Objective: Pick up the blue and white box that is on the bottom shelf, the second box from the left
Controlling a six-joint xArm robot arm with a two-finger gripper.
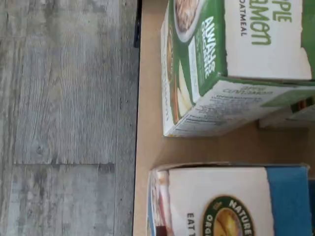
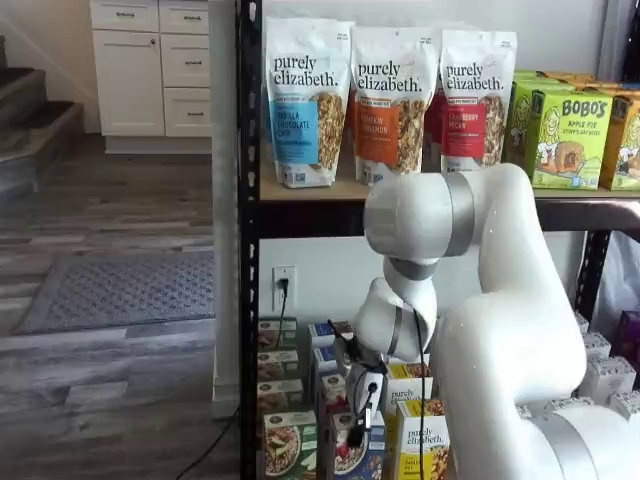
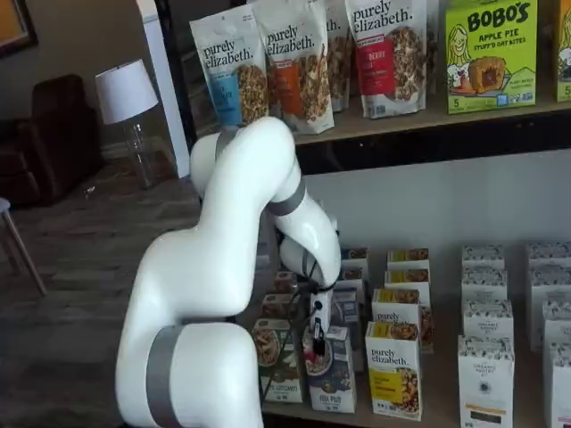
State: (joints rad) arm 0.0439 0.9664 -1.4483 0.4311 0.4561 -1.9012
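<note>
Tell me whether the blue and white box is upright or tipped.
Upright: the blue and white box stands front-facing on the bottom shelf in both shelf views.

close over the shelf edge now: the blue and white box (image 1: 231, 201) fills the near part of the view, its round gold-green logo and dark lettering showing. beside it, apart across a strip of bare tan shelf board (image 1: 147, 142), sits the green oatmeal carton (image 1: 231, 64). grey wood-plank floor (image 1: 64, 113) lies beyond the edge.
</note>
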